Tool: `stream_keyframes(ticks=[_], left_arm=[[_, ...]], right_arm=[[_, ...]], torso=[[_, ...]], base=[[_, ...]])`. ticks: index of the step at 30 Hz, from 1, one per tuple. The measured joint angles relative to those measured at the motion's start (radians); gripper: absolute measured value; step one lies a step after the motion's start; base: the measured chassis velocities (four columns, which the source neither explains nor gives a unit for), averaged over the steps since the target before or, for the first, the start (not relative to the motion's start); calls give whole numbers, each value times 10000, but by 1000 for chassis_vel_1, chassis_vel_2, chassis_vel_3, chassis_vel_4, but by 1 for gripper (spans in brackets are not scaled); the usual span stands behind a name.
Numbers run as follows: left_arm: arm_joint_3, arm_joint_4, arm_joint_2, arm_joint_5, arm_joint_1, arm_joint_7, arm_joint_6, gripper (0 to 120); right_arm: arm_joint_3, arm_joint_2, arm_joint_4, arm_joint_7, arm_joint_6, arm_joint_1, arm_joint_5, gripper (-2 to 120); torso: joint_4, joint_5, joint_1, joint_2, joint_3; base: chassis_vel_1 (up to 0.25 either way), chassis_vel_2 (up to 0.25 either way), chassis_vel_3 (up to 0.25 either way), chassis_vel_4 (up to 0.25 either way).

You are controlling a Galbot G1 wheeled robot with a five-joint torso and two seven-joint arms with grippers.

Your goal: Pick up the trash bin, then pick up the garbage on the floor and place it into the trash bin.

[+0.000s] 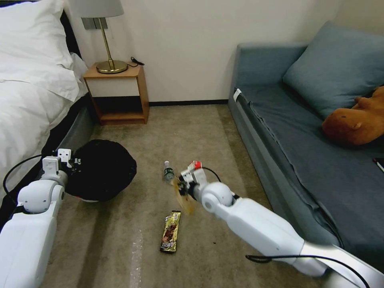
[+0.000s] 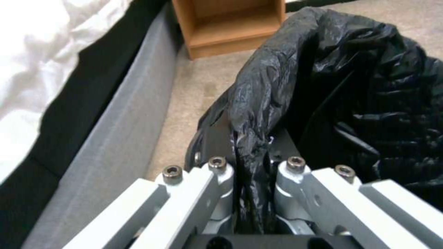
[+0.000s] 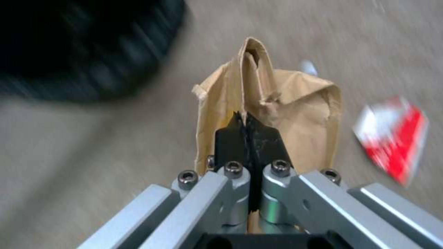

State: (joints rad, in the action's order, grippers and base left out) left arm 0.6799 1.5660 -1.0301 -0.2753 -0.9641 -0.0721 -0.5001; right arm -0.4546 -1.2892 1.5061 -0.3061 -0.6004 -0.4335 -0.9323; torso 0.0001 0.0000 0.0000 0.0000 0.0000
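Four bits of garbage in sight, one bin, two arms working; the left gripper (image 2: pixel 251 162) is pinched on the rim of the trash bin (image 1: pixel 102 170), bag liner squeezed between its fingers, holding it beside the bed (image 1: pixel 28 88); the right gripper (image 3: pixel 248 129) has its fingers pressed together on the tan paper scrap (image 3: pixel 295 114), which hangs off the floor amid the other litter; on the carpet (image 1: pixel 200 124) lie one clear bottle (image 1: pixel 168 171) just beside that gripper, one gold-brown wrapper (image 1: pixel 171 232) nearer the robot, and one red-and-white packet (image 3: pixel 392 135); room-wise there's one wooden nightstand (image 1: pixel 118 94) with one lamp (image 1: pixel 105 36) against the wall, and a blue-grey sofa (image 1: pixel 304 132) on the right with a cushion (image 1: pixel 340 66) and a brown plush toy (image 1: pixel 358 120).
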Motion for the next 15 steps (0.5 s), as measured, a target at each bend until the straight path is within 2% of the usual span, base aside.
stream_keyframes(ticks=[8,15], left_arm=[[-228,43,-226,106,-28,-9,60,7],[-316,17,-310,51,-1,-17,107,7]], right_arm=[[-75,-1045,-347,20,191,1499,-559,0],[-812,-1892,-608,-70,967,2236,-1441,0]], torso=[[-1,-3,1,0,0],[0,-3,0,0,0]], base=[[0,0,0,0],[0,0,0,0]])
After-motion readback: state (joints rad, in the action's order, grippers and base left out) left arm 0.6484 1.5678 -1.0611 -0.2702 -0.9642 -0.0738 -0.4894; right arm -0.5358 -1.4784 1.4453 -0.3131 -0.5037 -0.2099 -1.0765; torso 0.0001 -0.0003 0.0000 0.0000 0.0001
